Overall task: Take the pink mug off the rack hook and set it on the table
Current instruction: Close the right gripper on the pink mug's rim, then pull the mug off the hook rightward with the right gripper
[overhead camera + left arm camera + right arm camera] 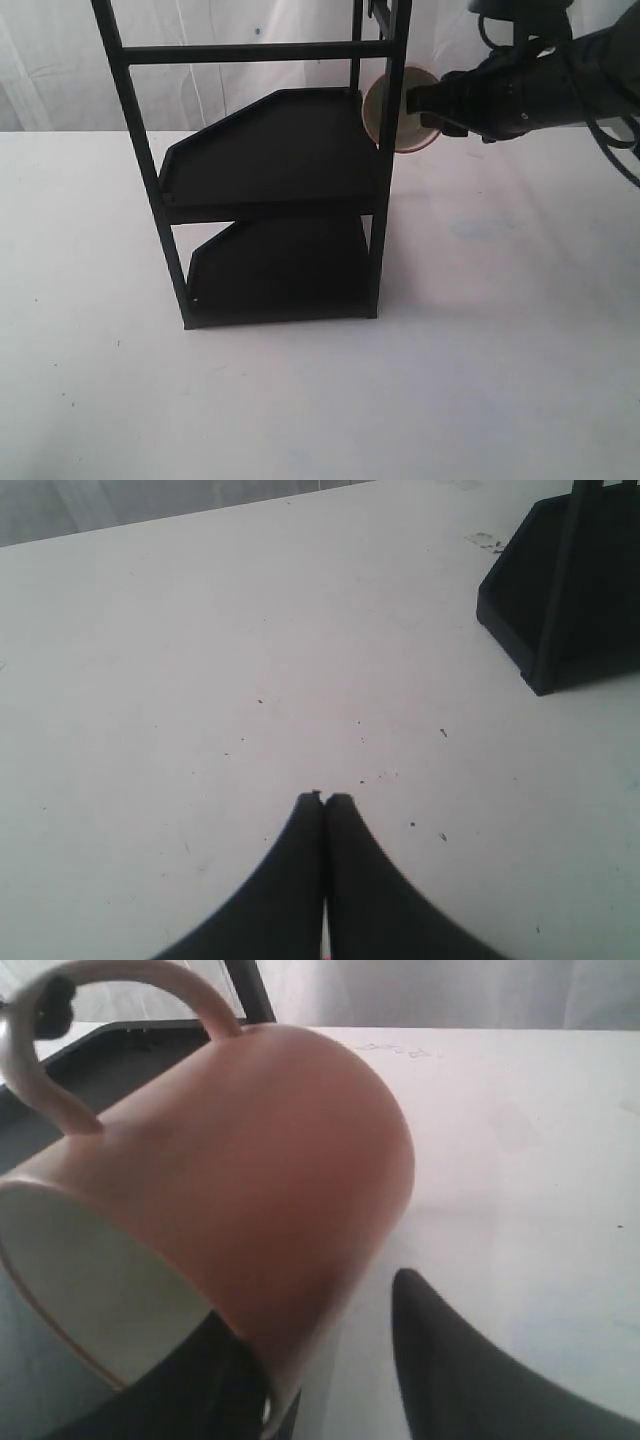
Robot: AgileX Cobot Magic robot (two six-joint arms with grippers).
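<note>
At the small black metal hook (55,1000), grasp step: right claw (335,1345) spread astride rim of salmon-pink ceramic mug (260,1160). Next: clench, unhook, lower onto white table (520,1140). Idle left claw (325,800) clenched.

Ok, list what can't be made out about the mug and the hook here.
Exterior view: the rack post and the right pincer cover most of the mug.
Right wrist view: the hook is only a blurred dark knob in the handle; the mug hides one pincer finger's tip.
Left wrist view: only the table, a rack corner and the shut left pincer; no mug.
</note>
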